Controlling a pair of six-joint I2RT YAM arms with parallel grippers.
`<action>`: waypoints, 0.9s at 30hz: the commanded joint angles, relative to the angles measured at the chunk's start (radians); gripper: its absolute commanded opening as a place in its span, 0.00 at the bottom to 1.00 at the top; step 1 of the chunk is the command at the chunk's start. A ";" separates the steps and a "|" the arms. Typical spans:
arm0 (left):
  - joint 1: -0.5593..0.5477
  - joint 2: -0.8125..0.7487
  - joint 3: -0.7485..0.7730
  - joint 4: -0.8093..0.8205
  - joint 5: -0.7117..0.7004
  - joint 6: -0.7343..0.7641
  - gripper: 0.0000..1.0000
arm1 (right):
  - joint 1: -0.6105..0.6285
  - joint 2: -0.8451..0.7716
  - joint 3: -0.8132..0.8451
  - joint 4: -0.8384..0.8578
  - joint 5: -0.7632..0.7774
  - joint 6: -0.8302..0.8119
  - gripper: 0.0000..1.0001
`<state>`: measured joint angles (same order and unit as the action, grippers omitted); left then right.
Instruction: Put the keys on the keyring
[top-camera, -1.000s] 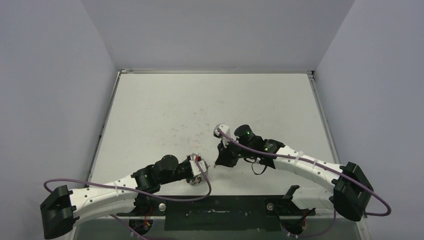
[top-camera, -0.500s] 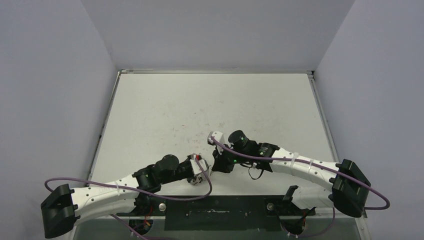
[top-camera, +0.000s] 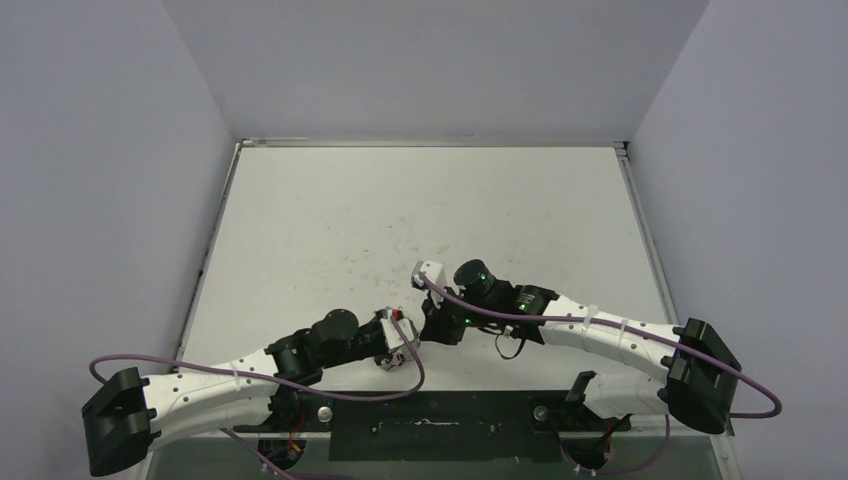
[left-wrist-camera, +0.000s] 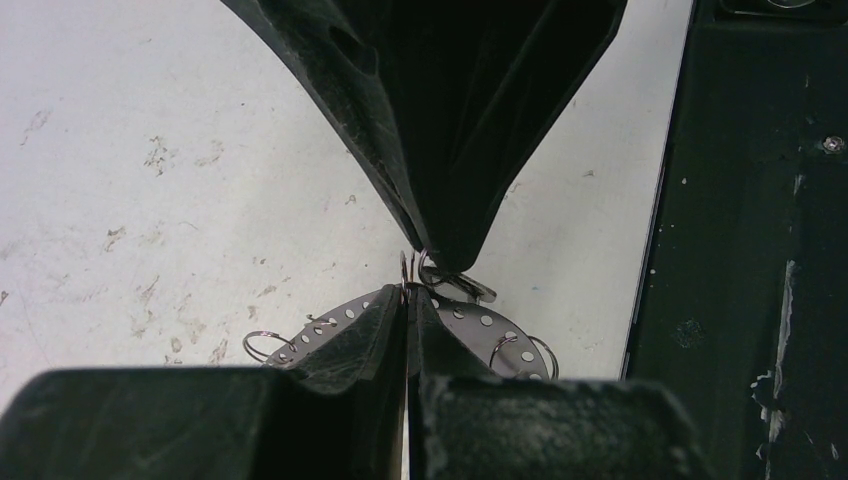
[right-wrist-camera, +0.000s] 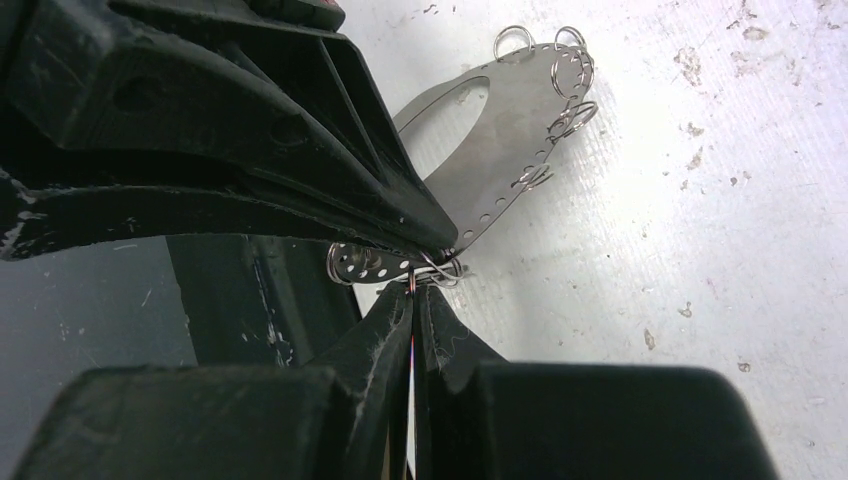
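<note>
Now, left gripper (left-wrist-camera: 407, 300): fingers pressed together, clamped on a small ring threaded through the perforated edge of the keyring (right-wrist-camera: 520, 110); it reaches in from the left, low over the table (top-camera: 400, 200).
keyring: flat silvery oval band with holes along its rim and an open centre; held tilted near the table's front edge, between the two arms. Whether its far end touches the surface cannot be told.
small rings (right-wrist-camera: 512, 40): several threaded through the rim holes, most at the end away from the grip, one right at the pinch point.
right gripper (right-wrist-camera: 412, 292): fingers together, tips meeting the left tips at that ring; what they pinch, if anything, cannot be told.
table: white, scuffed.
</note>
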<state>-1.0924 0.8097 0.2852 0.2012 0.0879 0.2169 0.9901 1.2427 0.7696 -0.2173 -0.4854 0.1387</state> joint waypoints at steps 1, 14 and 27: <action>-0.001 0.002 0.037 0.066 0.014 -0.013 0.00 | 0.007 -0.025 0.049 0.049 0.027 -0.013 0.00; -0.001 0.002 0.042 0.063 0.018 -0.014 0.00 | 0.007 -0.008 0.051 0.009 0.112 -0.008 0.00; -0.001 -0.008 0.045 0.060 0.019 -0.013 0.00 | 0.007 -0.011 0.026 0.012 0.136 -0.002 0.01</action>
<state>-1.0924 0.8131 0.2852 0.2012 0.0875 0.2165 0.9901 1.2423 0.7799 -0.2417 -0.3729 0.1394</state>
